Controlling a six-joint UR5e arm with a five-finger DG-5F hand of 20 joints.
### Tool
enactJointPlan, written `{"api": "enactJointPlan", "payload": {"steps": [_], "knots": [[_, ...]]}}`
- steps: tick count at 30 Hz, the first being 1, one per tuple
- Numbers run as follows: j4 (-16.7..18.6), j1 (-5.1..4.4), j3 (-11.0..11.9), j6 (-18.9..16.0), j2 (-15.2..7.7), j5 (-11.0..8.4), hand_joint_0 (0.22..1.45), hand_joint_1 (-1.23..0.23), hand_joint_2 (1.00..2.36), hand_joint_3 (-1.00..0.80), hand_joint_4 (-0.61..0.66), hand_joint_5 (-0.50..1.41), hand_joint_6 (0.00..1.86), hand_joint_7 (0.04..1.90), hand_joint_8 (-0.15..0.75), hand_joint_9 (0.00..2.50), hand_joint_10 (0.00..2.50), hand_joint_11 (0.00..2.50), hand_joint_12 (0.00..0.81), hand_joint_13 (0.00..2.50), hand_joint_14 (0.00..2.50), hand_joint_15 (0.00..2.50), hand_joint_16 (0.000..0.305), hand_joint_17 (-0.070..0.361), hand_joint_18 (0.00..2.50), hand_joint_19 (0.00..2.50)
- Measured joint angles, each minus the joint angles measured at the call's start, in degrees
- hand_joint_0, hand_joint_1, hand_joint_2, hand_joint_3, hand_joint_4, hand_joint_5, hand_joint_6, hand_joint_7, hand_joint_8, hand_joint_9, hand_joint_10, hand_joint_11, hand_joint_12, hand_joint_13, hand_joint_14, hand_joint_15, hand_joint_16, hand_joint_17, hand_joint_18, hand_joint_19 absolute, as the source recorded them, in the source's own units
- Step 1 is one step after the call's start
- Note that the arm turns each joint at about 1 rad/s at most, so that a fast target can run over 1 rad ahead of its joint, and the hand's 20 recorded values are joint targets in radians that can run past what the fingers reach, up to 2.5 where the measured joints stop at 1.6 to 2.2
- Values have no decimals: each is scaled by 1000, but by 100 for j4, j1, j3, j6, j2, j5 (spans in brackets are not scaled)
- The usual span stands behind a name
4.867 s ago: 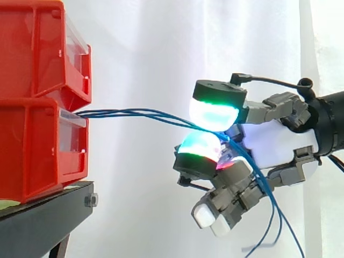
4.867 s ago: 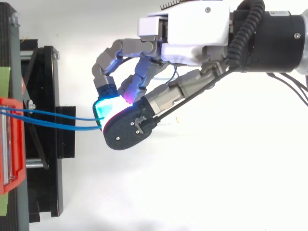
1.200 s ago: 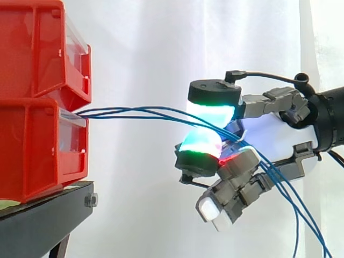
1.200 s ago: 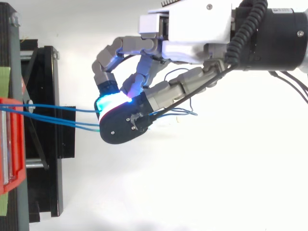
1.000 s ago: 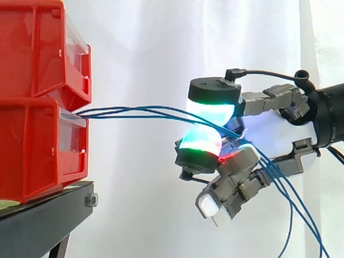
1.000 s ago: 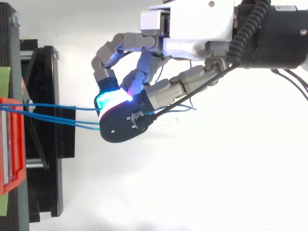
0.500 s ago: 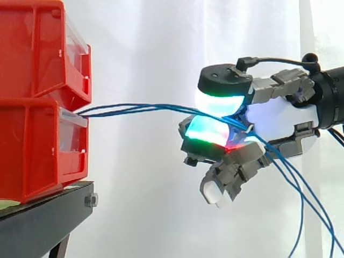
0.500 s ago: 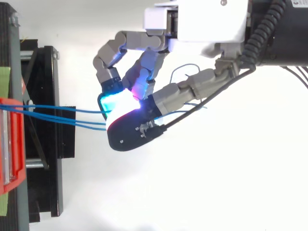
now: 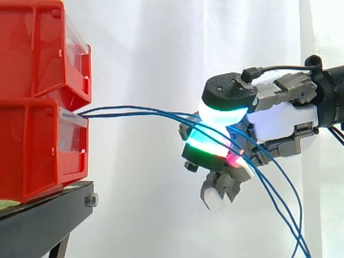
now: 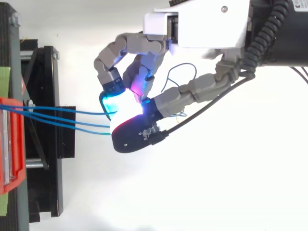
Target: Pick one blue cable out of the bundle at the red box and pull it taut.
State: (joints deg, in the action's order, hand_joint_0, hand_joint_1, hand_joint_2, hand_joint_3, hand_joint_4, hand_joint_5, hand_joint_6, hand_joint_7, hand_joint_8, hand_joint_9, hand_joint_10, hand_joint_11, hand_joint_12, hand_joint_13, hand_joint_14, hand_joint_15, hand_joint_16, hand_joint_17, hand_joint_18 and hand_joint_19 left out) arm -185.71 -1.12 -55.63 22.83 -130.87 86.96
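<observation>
A bundle of thin blue cables (image 9: 140, 112) leaves the lower red bin (image 9: 32, 150) and runs right to my hand (image 9: 279, 121). The thumb pad (image 9: 223, 112) sits above a green-glowing finger pad (image 9: 207, 146), and the strands pass between and across them. My hand is shut on the blue cables; I cannot tell how many strands are pinched. Past the hand the strands sag down to the lower right. From above, three cables (image 10: 62, 118) fan out between the red bin (image 10: 10, 144) and my curled hand (image 10: 202, 24).
A second red bin (image 9: 37, 54) is stacked on the lower one. Both rest on a black stand (image 9: 43, 220), also seen from above as the black stand (image 10: 48, 96). A white curtain (image 9: 150, 54) hangs behind.
My hand has rolled so the thumb pad tilts. The cables now spread into three separate strands and slant lower across the pads.
</observation>
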Motion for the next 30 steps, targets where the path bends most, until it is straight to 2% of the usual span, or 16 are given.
{"api": "enactJointPlan", "payload": {"steps": [3,11,16,20,30], "knots": [[0,-1,0,2,0,-12,637,-905,1015,-75,123,-113,875,1400,297,788,13,604,366,657,14,357,54,122,540,321],[13,-2,-52,-7,0,-26,637,-902,1015,-87,128,-113,869,1418,291,754,12,563,359,615,13,345,53,119,493,315],[97,-1,-309,-26,-1,-4,634,-898,1014,-93,131,-114,868,1414,283,713,14,494,358,564,12,312,53,119,444,280],[286,-2,-423,-45,-1,3,634,-896,1014,-103,131,-114,867,1409,282,695,13,485,359,539,12,299,53,119,413,265],[462,-3,-450,-150,-4,5,637,-892,1013,-113,135,-114,867,1402,283,683,12,474,358,509,11,289,53,120,365,244]]}}
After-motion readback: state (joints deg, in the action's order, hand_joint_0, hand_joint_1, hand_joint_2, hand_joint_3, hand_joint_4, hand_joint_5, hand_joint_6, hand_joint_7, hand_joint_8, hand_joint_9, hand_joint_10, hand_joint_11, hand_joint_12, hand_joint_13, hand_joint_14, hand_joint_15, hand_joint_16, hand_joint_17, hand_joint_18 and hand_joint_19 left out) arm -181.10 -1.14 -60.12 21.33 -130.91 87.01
